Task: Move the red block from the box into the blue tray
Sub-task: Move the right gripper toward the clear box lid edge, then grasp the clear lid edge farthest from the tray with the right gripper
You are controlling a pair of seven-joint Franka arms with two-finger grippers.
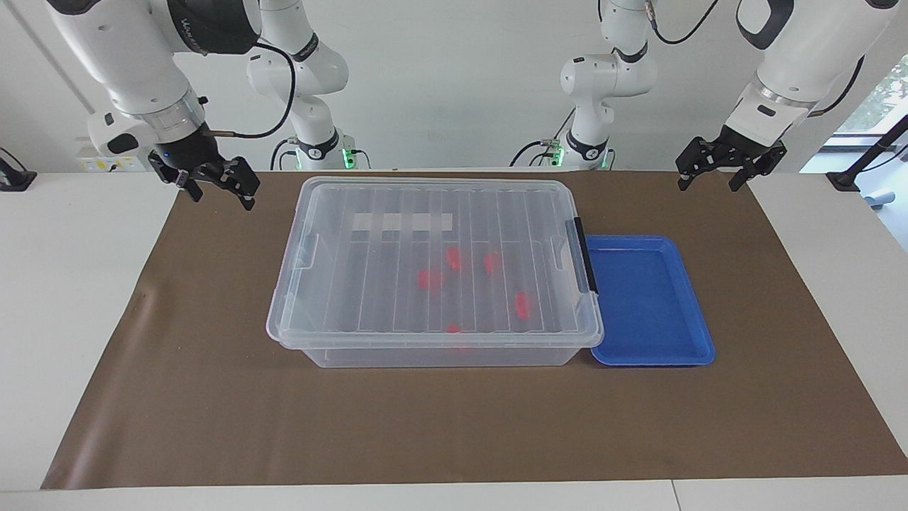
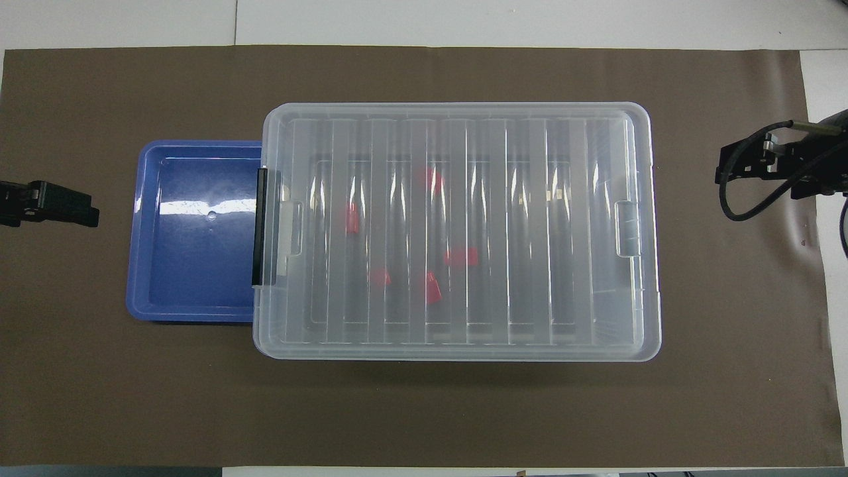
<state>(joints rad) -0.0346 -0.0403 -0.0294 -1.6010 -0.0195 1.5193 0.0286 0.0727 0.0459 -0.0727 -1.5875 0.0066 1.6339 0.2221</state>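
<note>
The clear box [image 1: 434, 273] sat lidded on the brown mat [image 1: 213, 411], five red blocks [image 1: 521, 304] visible inside, so nothing could be reached yet. The empty blue tray [image 1: 649, 301] lay touching its black-clip end. Left pincer [image 1: 716, 170] and right pincer [image 1: 216, 186] hung open above the mat's side edges, the left waiting, the right starting to move.

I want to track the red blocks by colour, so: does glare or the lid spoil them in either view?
Overhead view: bright streaks of glare run along the ribs of the box lid, and the red blocks show pale and smeared through it; a white glare band crosses the blue tray. Facing view: little glare, but the blocks still look hazy through the lid.
</note>
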